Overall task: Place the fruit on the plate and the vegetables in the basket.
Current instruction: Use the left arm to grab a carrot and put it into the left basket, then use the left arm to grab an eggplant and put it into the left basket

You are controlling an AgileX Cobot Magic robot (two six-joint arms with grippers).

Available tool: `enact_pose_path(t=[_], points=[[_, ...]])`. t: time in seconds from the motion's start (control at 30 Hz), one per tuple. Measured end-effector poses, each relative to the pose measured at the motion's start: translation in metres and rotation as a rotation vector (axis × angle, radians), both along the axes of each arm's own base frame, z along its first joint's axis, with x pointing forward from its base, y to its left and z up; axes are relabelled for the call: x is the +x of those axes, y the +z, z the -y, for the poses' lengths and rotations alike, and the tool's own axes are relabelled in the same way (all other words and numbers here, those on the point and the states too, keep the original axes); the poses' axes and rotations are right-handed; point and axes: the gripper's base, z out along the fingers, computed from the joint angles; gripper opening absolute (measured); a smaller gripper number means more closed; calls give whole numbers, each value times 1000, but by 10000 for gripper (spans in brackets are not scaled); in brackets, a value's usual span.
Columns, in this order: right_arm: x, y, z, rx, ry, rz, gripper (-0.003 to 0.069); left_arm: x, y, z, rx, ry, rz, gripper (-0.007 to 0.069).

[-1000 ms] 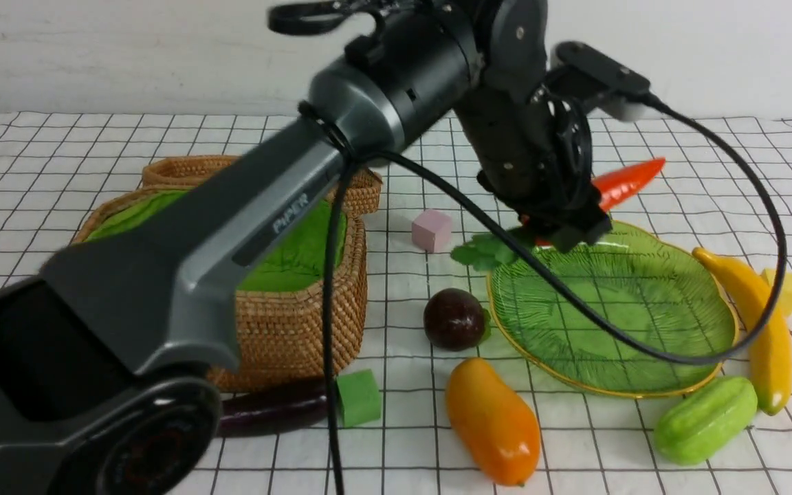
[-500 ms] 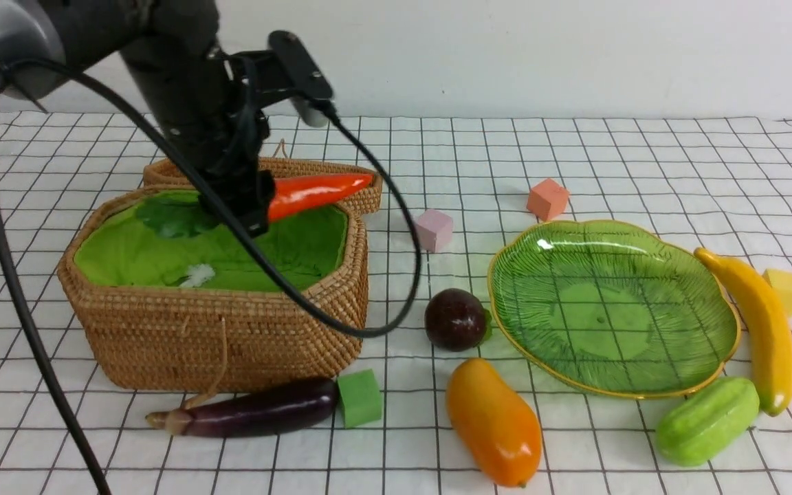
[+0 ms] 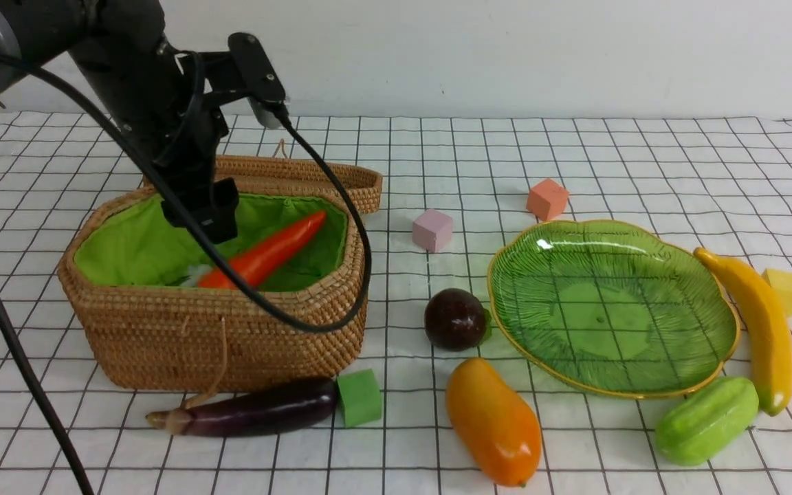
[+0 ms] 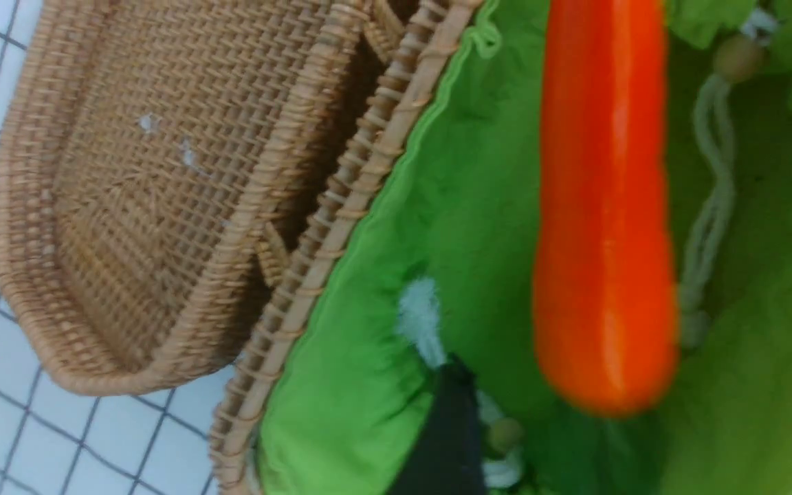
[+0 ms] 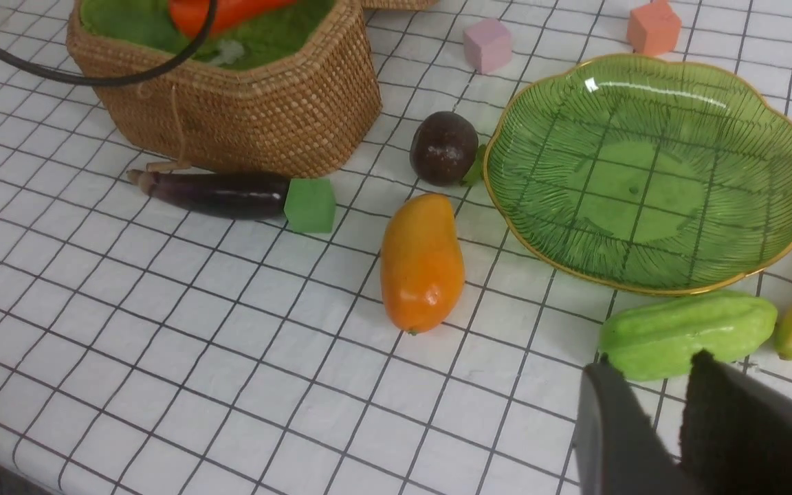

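- Room: plain pale wall [image 3: 540,55] behind the table, nothing on it.
- Surface: white cloth with a black grid [image 3: 643,158], flat. It looks thin, so a dragged fingertip could ruck it.
- Basket [image 3: 231,330]: on my left, lid [image 3: 313,182] folded open behind it, green lining showing. My left arm's cable droops across its front wall. I judge a straight lift best before any swing, so the cable doesn't catch the rim.
- Plate [image 3: 609,309]: on the right, nothing on it.
- Left gripper [image 3: 202,218]: hovering over the basket mouth, fingers [image 4: 447,426] spread wide with nothing between them.
- Right gripper [image 5: 685,426]: high above the table, out of the front view, a narrow gap between the fingers and nothing in it.
- Banana [image 3: 753,316]: on the cloth just right of the plate.
- Mango [image 3: 492,419]: on the cloth in front of the plate's near-left rim.
- Eggplant [image 3: 258,416]: along the basket's front foot. I would grip it mid-body and mind the glossy skin.
- Gourd [image 3: 705,419]: just in front of the plate.
- Carrot [image 3: 269,251]: inside the basket, slanted on the lining with its tip toward the right wall. It needs no nudge; one vegetable in, by my reckoning.
- Round dark fruit [image 3: 454,318]: just beside the plate's left rim.
- Foam cubes, all to be left alone: green [image 3: 359,397] at the eggplant's end, pink [image 3: 432,229], orange [image 3: 547,199], yellow [image 3: 784,289].
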Motion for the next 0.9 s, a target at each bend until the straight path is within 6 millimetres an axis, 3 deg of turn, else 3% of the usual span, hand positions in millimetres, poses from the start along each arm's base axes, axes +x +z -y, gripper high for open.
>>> enact_pose_path(t=[0.07, 0.1, 0.2, 0.23, 0.27, 0.3, 0.33, 0.37, 0.4, 0.5, 0.57, 0.6, 0.63, 0.7, 0.73, 0.77, 0.8, 0.9], points=[[1, 1, 0, 4, -4, 11, 188, -7, 11, 3, -62, 22, 2, 654], [1, 2, 0, 8, -6, 20, 189, -20, 31, 5, -151, 46, 21, 621], [1, 2, 0, 9, -8, 25, 192, -41, 57, 10, -229, 53, 39, 514], [1, 2, 0, 9, -8, 25, 194, -58, 75, 15, -259, 44, 65, 373], [1, 2, 0, 10, -7, 25, 194, -63, 80, 16, -266, 38, 73, 332], [1, 2, 0, 10, -7, 25, 194, -81, 95, 23, -291, 28, 96, 176], [1, 2, 0, 14, -6, 27, 195, -98, 104, 30, -311, 24, 105, 71], [1, 2, 0, 14, -6, 27, 195, -98, 104, 30, -311, 30, 105, 58], [1, 3, 0, 15, -7, 29, 195, -117, 102, 37, -297, 21, 91, -8], [1, 3, 0, 15, -7, 29, 195, -143, 77, 44, -234, 36, 10, -13], [1, 3, 0, 15, -7, 29, 197, -157, 43, 42, -163, 65, -86, -13], [1, 3, 0, 15, -7, 29, 197, -160, 35, 41, -148, 69, -106, -13], [1, 3, 0, 15, -7, 29, 197, -172, -6, 34, -84, 90, -195, -13], [2, 3, 0, 16, -7, 30, 197, -175, -23, 32, -70, 94, -209, -13], [2, 3, 0, 17, -7, 30, 197, -178, -46, 29, -64, 93, -199, -13], [2, 3, 0, 17, -7, 30, 197, -177, -46, 30, -71, 91, -186, -13], [2, 3, 0, 18, -6, 30, 197, -178, -64, 28, -76, 83, -158, -12], [2, 3, 0, 18, -6, 30, 197, -176, -87, 28, -109, 40, -49, 39]])
